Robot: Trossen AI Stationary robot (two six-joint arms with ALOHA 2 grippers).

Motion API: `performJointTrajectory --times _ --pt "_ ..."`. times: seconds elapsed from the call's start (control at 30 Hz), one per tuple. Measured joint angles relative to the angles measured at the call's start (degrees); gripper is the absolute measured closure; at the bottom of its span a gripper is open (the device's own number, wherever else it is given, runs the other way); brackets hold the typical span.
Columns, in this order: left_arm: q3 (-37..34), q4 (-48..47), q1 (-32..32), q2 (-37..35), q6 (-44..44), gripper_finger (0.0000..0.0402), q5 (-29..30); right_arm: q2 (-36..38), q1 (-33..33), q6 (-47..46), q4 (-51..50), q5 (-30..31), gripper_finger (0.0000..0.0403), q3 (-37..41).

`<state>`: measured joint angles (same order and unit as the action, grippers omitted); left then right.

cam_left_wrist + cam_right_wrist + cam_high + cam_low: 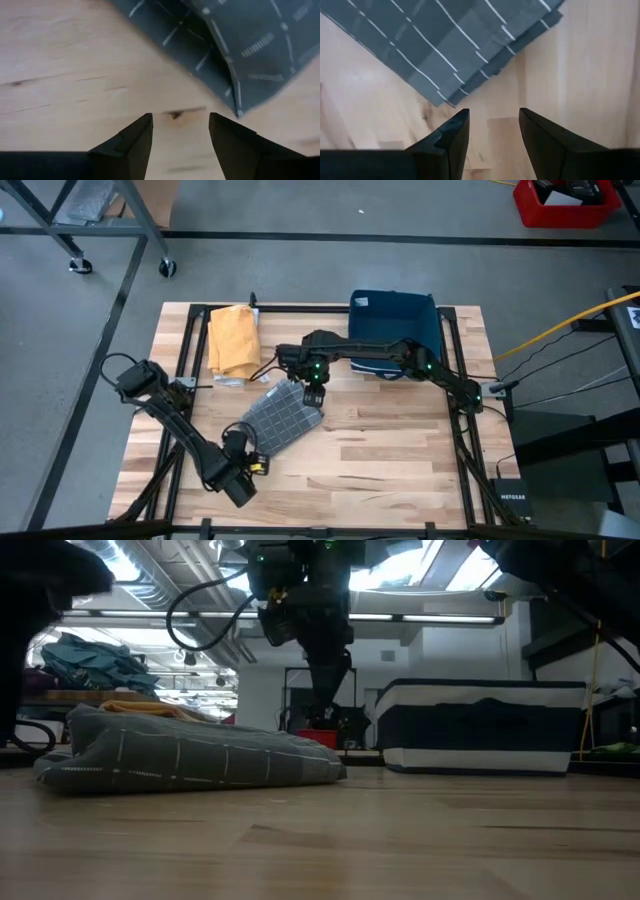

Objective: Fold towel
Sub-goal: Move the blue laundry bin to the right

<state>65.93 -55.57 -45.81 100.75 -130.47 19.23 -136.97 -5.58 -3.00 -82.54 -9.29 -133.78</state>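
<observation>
One folded grey towel (281, 416) (seemingly released); two grippers, left (251, 465), right (313, 398), both spread.

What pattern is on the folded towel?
The towel is dark grey-blue with thin pale lines forming a grid of squares; it shows best in the right wrist view.

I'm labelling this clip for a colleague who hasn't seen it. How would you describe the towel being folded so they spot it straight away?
Start at the wooden table and look left of its middle, between the two grippers. The grey towel lies there folded, set at a slant. Its thin pale grid lines set it apart from the plain yellow cloth and the dark blue bin at the far edge.
</observation>
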Motion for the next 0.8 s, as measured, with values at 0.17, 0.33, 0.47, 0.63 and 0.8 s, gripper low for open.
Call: performJointTrajectory --times 0.17,0.33,0.47,0.63,0.8 --pt "-2.14 4.59 0.86 0.02 -2.19 0.0216 0.04 0.0 -0.4 -0.37 0.56 -1.97 0.0226 0.0" --pt "-2.14 5.15 0.16 -0.29 -1.59 0.0216 0.88 0.0 -2.23 2.6 -0.05 -15.0 0.0226 0.0" --pt "-2.14 4.43 -0.99 -1.6 -1.6 0.0217 1.17 0.91 -3.97 5.23 -2.87 -18.82 0.0226 0.07" --pt "-2.12 0.86 -1.76 -3.75 -1.67 0.0217 1.95 7.05 -5.74 5.48 -3.14 -18.76 0.0226 0.09" --pt "-2.12 -1.21 -1.64 -4.52 -1.33 0.0217 2.92 17.61 -6.51 4.53 -2.02 -16.32 0.0226 0.07"
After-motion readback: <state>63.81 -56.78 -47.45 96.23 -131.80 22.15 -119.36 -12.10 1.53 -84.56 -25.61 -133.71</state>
